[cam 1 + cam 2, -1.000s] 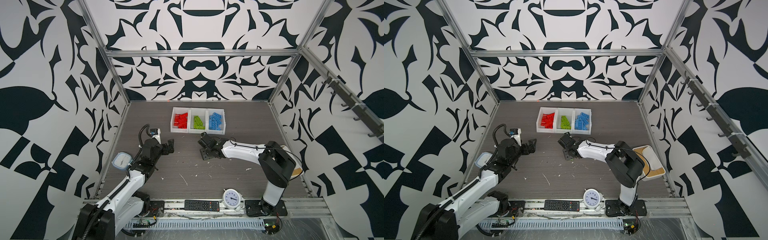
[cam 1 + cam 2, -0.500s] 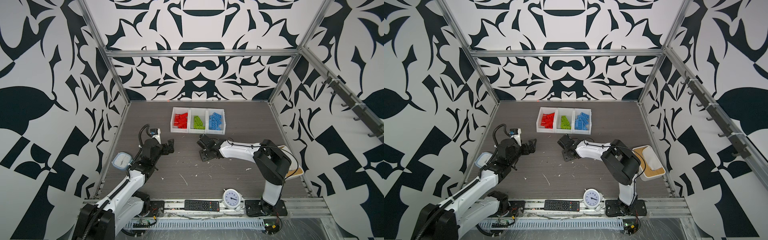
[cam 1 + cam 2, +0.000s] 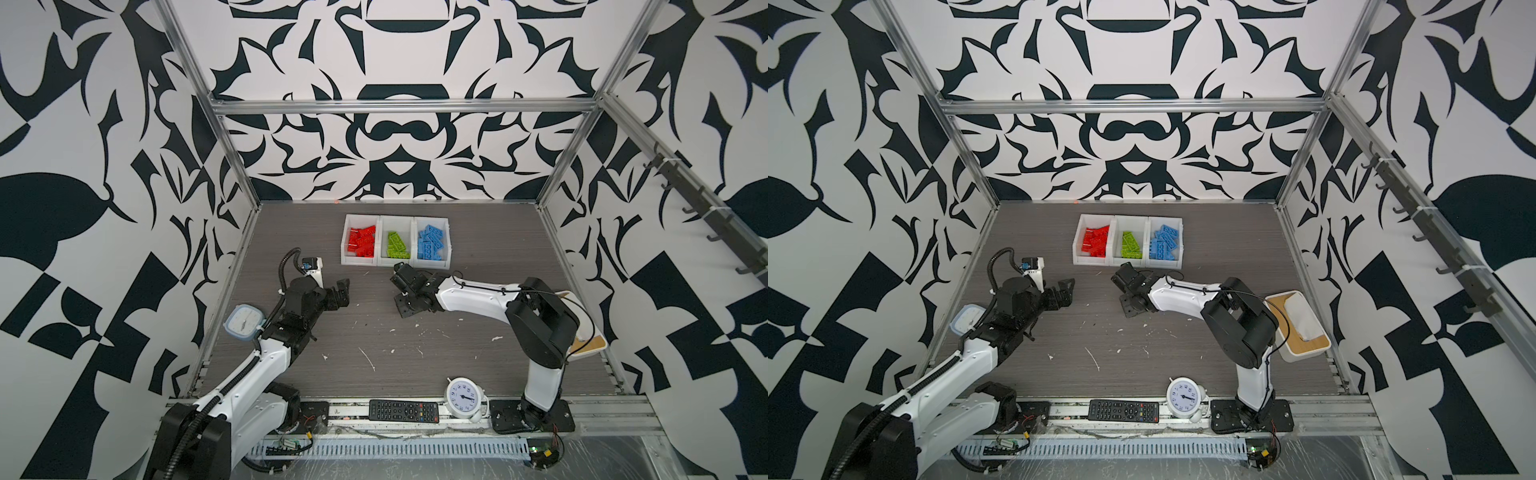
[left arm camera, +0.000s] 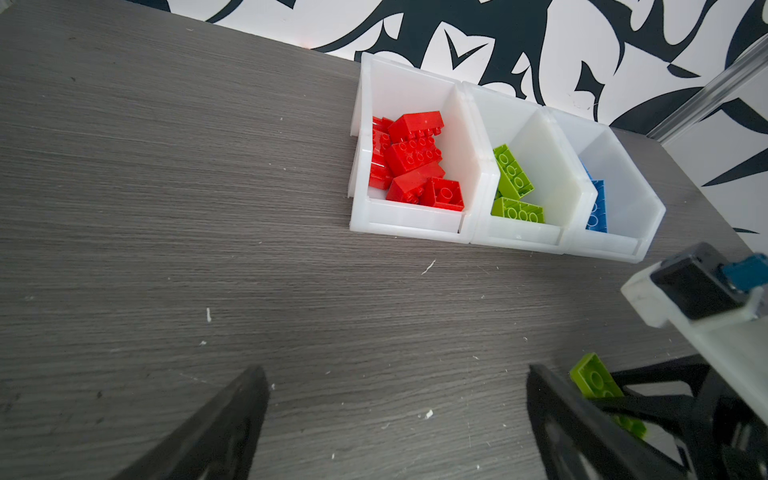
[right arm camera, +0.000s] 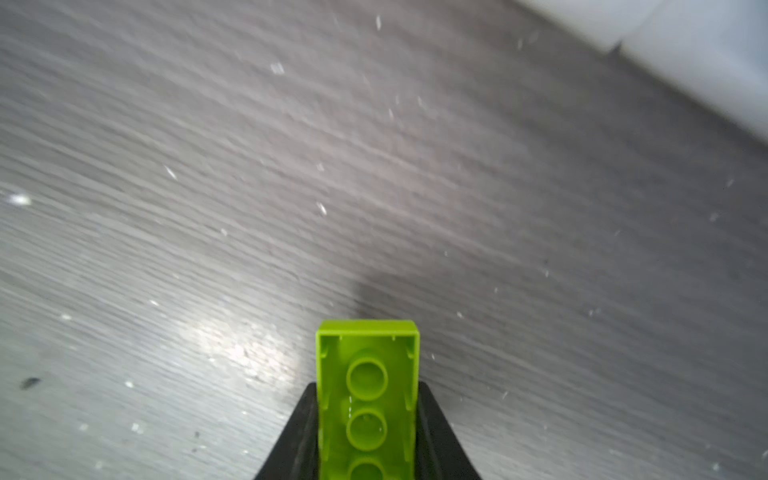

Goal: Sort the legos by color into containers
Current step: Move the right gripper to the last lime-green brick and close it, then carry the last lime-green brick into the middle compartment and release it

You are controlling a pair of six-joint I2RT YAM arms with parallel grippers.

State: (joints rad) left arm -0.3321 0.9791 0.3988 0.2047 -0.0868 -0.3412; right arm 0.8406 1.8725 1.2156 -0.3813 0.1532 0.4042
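My right gripper (image 5: 367, 388) is shut on a lime green lego (image 5: 367, 399), its hollow underside toward the wrist camera, low over the grey table. In both top views this gripper (image 3: 398, 293) (image 3: 1121, 297) sits just in front of the containers (image 3: 397, 217) (image 3: 1129, 218). The three white bins hold red legos (image 3: 362, 243), lime legos (image 3: 397, 245) and blue legos (image 3: 432, 243). The left wrist view shows the held lego (image 4: 594, 380) beside the bins (image 4: 415, 218). My left gripper (image 3: 343, 293) (image 4: 397, 374) stands open and empty, left of the right one.
A white alarm clock (image 3: 463, 397) and a black remote (image 3: 404, 410) lie on the front rail. A blue-rimmed box (image 3: 243, 322) sits by the left wall. A white tub with a tan inside (image 3: 1298, 328) stands at the right. White flecks dot the table.
The right gripper's jaws have closed onto the lime green lego, and the right arm's elbow has shifted a little. The left arm has not moved.
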